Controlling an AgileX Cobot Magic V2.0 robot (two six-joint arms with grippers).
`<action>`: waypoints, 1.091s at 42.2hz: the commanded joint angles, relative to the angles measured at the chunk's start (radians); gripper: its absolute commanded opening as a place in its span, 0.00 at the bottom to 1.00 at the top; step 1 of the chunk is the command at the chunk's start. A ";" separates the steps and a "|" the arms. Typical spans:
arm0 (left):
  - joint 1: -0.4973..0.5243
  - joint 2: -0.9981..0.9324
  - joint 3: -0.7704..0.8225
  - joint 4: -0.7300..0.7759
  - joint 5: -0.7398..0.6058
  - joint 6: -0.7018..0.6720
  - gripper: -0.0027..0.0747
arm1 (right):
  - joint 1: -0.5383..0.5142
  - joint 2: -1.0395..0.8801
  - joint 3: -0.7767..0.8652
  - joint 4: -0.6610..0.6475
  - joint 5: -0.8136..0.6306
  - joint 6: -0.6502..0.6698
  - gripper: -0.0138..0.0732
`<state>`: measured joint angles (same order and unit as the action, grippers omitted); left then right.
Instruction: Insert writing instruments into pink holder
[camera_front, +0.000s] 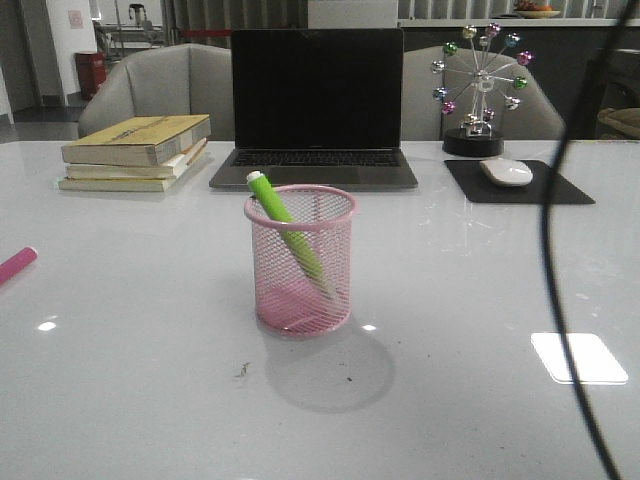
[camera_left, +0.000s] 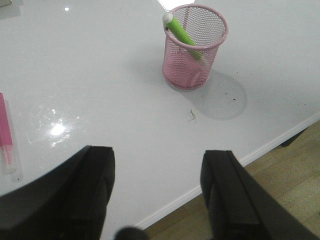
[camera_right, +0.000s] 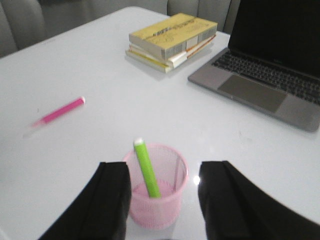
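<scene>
The pink holder (camera_front: 300, 262) stands upright at the table's middle. The lime green marker (camera_front: 287, 232) leans inside it, white end sticking out over the rim. The pink-red marker (camera_front: 15, 265) lies flat at the far left of the table. In the left wrist view my left gripper (camera_left: 157, 167) is open and empty above the table's near edge, the holder (camera_left: 195, 50) and the pink-red marker (camera_left: 5, 132) well ahead. My right gripper (camera_right: 162, 170) is open and empty, held back from the holder (camera_right: 155, 212) with the green marker (camera_right: 146, 167) between its fingers' line; the pink-red marker (camera_right: 60, 111) lies farther off.
A laptop (camera_front: 315, 110) stands open behind the holder. Stacked books (camera_front: 135, 150) lie at back left. A mouse (camera_front: 507, 171) on a black pad and a ferris-wheel ornament (camera_front: 480, 85) sit at back right. A black cable (camera_front: 560, 300) hangs at right. The table edge (camera_left: 260, 150) shows by my left gripper.
</scene>
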<state>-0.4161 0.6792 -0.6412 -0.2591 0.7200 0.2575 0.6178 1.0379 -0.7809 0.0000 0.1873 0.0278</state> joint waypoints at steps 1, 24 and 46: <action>-0.007 0.002 -0.027 -0.018 -0.068 -0.001 0.59 | -0.005 -0.118 -0.009 -0.046 0.154 -0.002 0.66; 0.051 0.114 -0.081 0.113 -0.064 -0.104 0.67 | -0.005 -0.407 0.207 -0.044 0.301 -0.001 0.66; 0.363 0.774 -0.475 0.156 0.015 -0.145 0.68 | -0.005 -0.405 0.207 -0.043 0.300 -0.001 0.66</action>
<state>-0.0779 1.3821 -1.0188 -0.1020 0.7775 0.1206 0.6178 0.6356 -0.5457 -0.0338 0.5562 0.0278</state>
